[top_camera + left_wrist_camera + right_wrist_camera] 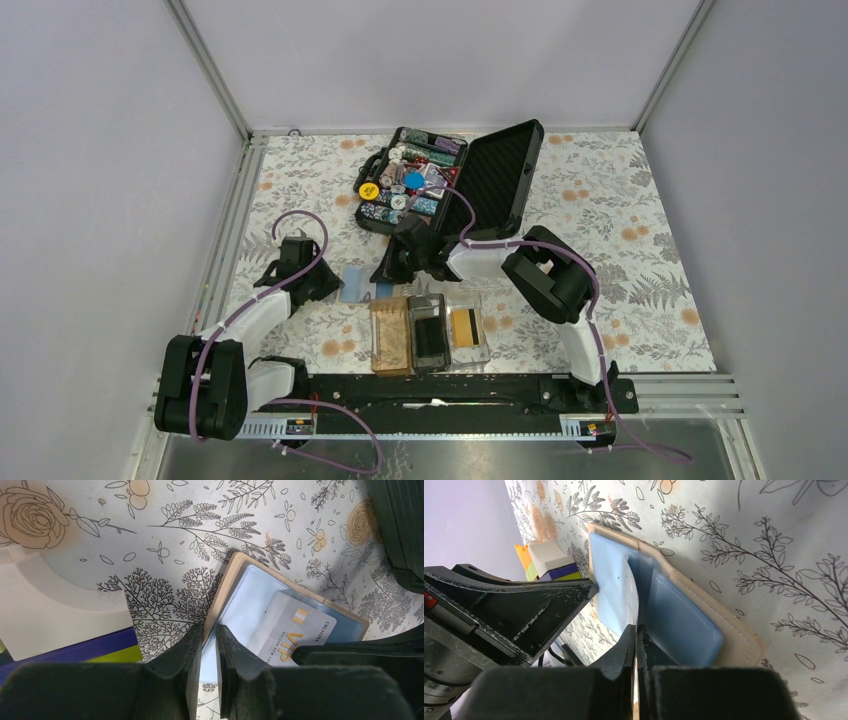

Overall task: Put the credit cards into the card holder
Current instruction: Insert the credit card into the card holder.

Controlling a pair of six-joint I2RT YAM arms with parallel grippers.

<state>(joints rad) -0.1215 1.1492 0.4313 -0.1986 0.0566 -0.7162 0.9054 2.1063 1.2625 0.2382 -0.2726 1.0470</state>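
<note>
- The left gripper (pixel 209 630) has its jaws a sliver apart, clamped on the near edge of a light-blue, tan-trimmed soft wallet (pixel 245 605) lying on the floral tablecloth (pixel 200 520).
- The right gripper (pixel 635 629) has its jaws pressed together on a thin silver plastic card (pixel 290 630) with VIP lettering, at the wallet.
- A gold-orange credit card (pixel 463 325) lies in the right-hand clear compartment of the clear acrylic three-compartment card holder (pixel 478 352), near the arm bases.

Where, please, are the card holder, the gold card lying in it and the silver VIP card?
card holder (pixel 470 353), top view, bare clear floor of its right compartment.
gold card (pixel 463 326), top view, middle of its face.
silver VIP card (pixel 294 628), left wrist view, middle of its face.
</note>
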